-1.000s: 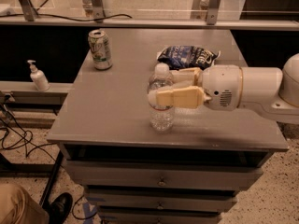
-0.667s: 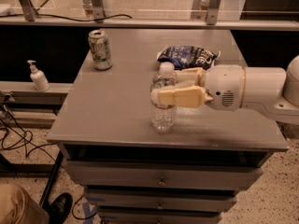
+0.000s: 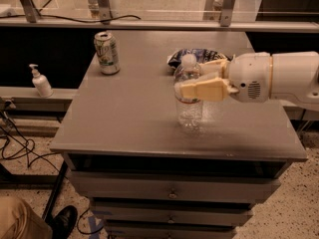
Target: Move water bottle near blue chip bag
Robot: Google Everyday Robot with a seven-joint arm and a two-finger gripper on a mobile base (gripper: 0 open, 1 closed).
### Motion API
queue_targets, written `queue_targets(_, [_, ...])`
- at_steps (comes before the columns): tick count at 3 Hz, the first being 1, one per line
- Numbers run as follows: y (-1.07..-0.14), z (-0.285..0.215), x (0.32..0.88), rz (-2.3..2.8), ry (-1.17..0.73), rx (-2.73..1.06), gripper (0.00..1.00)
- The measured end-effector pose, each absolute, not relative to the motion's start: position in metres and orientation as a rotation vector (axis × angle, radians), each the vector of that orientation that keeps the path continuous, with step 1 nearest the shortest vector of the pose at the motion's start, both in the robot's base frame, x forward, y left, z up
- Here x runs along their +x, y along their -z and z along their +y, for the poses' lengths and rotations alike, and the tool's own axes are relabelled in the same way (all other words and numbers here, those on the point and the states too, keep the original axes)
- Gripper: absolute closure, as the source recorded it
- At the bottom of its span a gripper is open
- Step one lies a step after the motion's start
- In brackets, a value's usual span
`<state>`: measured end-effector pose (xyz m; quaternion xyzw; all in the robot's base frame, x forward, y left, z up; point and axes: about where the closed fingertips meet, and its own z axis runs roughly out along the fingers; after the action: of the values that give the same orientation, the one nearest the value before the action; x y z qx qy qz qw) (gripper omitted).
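Fingers of the gripper are pinching the water bottle around its upper body, one tan finger lying across the front just above the label band and the other sitting behind the bottle's shoulder. I am seeing the white arm housing coming in from the right, level with the bottle's top half. The bottle is standing upright with its white cap showing above the fingers, over the right middle of the grey table; I cannot tell whether its base is touching the surface or hanging just off it.

Directly behind the bottle, towards the back of the table, the blue chip bag is lying flat, partly hidden by the bottle and the far finger. The two are looking near each other, though I cannot tell if they are touching.

Well apart, at the back left corner, a green-and-white soda can is standing upright. Off the table to the left, a small white pump bottle is sitting on a lower ledge. Cables are trailing on the floor below it.
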<state>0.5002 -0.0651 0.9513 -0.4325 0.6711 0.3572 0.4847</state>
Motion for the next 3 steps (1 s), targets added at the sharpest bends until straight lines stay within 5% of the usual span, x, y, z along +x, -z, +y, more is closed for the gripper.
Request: queue_targets(3, [-1.001,-0.129,0.543,1.608,-0.717,-0.986,1.0])
